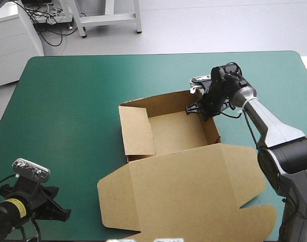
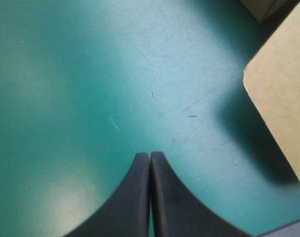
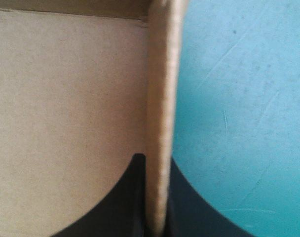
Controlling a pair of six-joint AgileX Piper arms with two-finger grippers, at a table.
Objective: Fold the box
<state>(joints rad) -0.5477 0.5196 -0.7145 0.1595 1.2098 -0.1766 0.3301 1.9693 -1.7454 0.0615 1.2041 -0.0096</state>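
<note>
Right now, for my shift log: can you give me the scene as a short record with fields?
box: open tray, far and right walls raised
lid: raised off the table, toward the near edge
right gripper: shut on the box, clamping its right wall near the far corner
left gripper: shut, holding nothing, over bare table at the near left, apart from the box
table: teal-green cover

The brown box of cut board (image 1: pixel 194 186) looks matt and faintly grainy, and the edge of its raised wall is rough. The teal-green table cover (image 1: pixel 67 111) is smooth, with a soft sheen and fine pale scratches. The left gripper (image 2: pixel 150 157) has black fingers (image 2: pixel 130 207) with a matt, smooth, plastic-like finish.
</note>
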